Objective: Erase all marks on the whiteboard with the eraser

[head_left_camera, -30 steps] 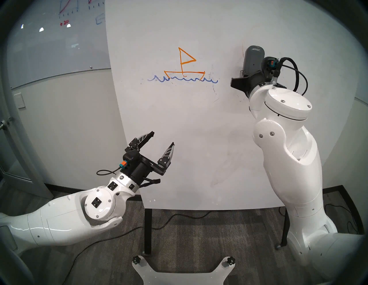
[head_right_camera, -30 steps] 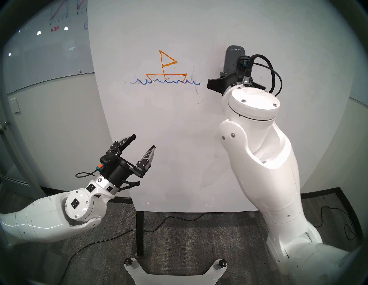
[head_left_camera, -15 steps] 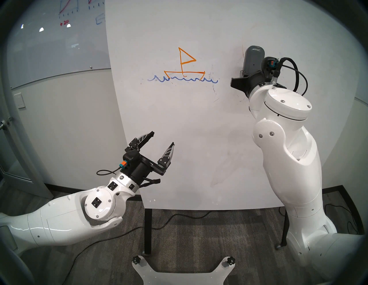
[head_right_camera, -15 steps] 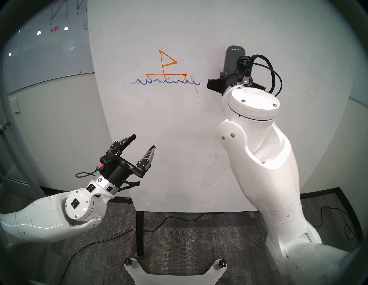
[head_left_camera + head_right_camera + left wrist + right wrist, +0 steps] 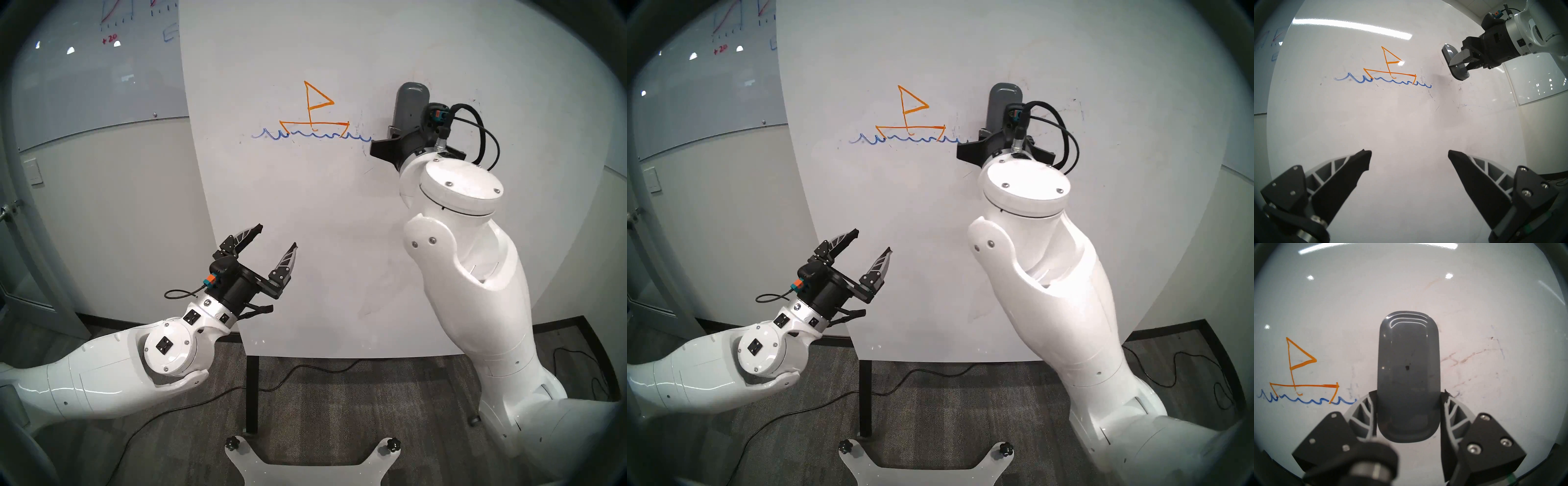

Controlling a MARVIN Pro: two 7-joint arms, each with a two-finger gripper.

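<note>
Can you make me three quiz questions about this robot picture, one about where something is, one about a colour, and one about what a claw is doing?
1. Where is the eraser compared with the sailboat drawing?
A. To its right
B. To its left
C. Right on top of it

2. What colour is the wavy line under the boat?
A. Green
B. Blue
C. Red

3. What is the left gripper doing?
A. Squeezing the eraser
B. Pressing flat on the whiteboard
C. Open and holding nothing

Answers:
1. A, because in the head view the grey eraser sits on the whiteboard past the right end of the waves.
2. B, because the waves are blue while the boat is orange.
3. C, because its two fingers are spread apart with nothing between them; the right gripper is the one clamped on the eraser.
</note>
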